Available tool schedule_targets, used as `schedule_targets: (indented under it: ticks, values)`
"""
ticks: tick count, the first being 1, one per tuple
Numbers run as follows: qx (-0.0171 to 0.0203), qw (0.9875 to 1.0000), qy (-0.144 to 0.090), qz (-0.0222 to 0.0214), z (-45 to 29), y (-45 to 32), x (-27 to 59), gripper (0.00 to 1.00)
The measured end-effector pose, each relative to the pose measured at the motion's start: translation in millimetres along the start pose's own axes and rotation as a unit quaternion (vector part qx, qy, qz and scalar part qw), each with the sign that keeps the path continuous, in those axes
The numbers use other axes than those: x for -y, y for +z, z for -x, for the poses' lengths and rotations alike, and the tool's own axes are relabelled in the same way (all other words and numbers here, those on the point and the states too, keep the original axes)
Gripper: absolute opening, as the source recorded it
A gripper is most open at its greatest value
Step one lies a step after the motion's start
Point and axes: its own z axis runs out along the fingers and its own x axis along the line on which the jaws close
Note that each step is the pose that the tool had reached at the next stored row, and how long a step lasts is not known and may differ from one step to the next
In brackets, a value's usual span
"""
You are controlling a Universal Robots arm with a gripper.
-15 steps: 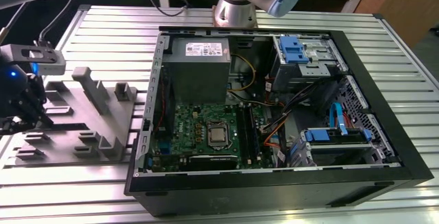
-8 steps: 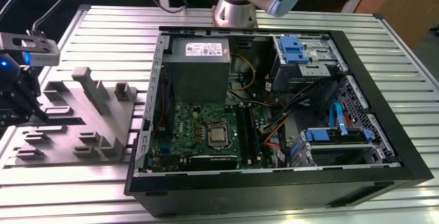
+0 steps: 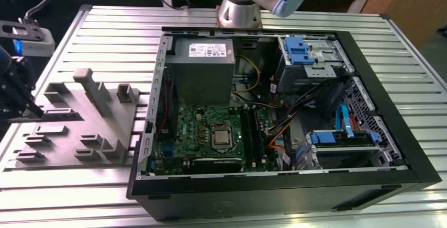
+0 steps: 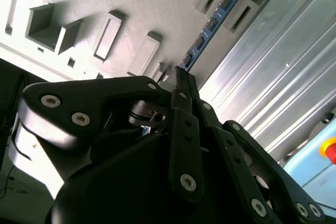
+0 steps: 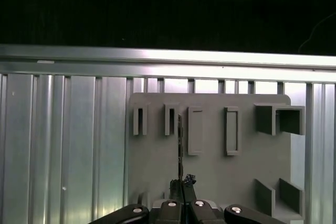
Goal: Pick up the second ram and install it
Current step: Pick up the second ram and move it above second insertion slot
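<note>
We find the gripper (image 3: 33,114) at the exterior view's left edge, over the left side of the grey plastic tray (image 3: 77,134), which lies on the ribbed metal table (image 3: 104,29) beside the open computer case (image 3: 412,155). In the second wrist view the two black fingers (image 4: 185,93) come together to a narrow point, pinched on the near end of the second ram (image 4: 210,24). From there the ram runs away from the gripper as a long thin blue strip with a row of small black chips, its far end between two of the tray's upright posts. In the first wrist view we see the same stick edge-on as a thin dark line (image 5: 179,145) rising from the fingertips across the tray's flat surface, just beside one of the slotted posts. We cannot tell whether its lower edge touches the tray or hangs just clear of it. Inside the case, well apart from the gripper, the green motherboard (image 3: 196,134) lies exposed, and the arm (image 3: 241,3) stands behind the case.
</note>
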Motion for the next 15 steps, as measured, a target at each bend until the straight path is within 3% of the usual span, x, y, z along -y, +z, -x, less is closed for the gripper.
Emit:
schedule_targets:
  ticks: [15]
  values:
    - [0.0, 1.0, 0.0, -0.0062, 3.9, -33.6, 0.0, 0.11]
